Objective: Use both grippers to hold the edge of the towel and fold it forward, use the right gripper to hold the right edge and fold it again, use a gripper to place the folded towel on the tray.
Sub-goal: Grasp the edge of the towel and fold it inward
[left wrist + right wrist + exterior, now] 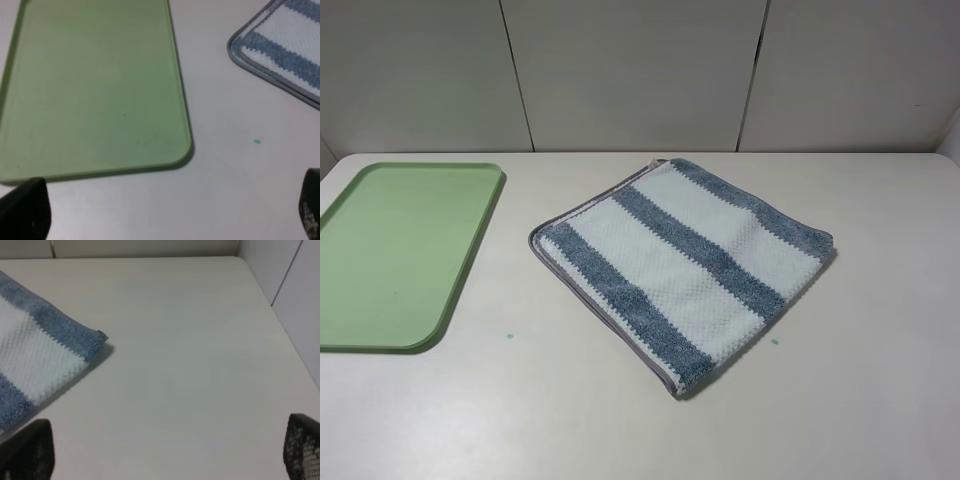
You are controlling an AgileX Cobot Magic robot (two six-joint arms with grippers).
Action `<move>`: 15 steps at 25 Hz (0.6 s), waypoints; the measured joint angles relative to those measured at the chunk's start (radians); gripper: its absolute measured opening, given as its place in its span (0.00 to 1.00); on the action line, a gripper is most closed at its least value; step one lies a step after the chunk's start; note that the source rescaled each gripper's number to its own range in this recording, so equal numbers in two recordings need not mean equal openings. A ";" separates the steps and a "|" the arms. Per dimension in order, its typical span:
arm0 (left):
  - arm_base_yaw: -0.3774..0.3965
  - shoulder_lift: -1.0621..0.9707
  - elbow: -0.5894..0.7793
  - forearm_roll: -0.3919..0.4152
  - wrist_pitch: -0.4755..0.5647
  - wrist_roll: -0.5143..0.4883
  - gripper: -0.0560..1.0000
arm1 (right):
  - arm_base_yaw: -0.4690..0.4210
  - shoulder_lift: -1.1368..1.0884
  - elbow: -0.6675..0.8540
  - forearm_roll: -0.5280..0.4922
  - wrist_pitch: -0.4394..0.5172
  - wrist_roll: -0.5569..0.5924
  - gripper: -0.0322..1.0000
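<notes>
From where I stand, the square terry towel with wide slate-blue and white stripes [682,270] lies flat on the pale bench [840,400], turned cornerwise to its front edge, and the flat light-green plastic tray [410,250] sits bare, well apart from it on the left. The towel already looks doubled over, but I take the step in hand to be the approach for the first fold. The left hand [167,212] and the right hand [166,450] are both spread wide and hold nothing. To do it well, I'd say each hand should come down on the thin grey hem [600,318] near a different corner of the same side, pinch only that border, then lift and carry it over together so the stripes land square; the slant of the cloth may make matching the two grips awkward. The high camera shows the whole towel and tray but neither arm. The left wrist view gives the tray's rounded corner, one towel corner and a small green speck [257,142] on the bench; the right wrist view gives only the opposite towel corner beside bare bench
</notes>
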 joint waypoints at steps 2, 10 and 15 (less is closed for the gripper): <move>0.000 0.000 0.000 0.000 0.000 0.000 1.00 | 0.000 0.000 0.000 0.000 0.000 0.000 1.00; 0.000 0.000 0.000 0.000 0.000 0.000 1.00 | 0.000 0.000 0.000 0.000 0.000 0.000 1.00; 0.000 0.000 0.000 0.000 0.000 0.000 1.00 | 0.000 0.000 0.000 0.000 0.000 0.000 1.00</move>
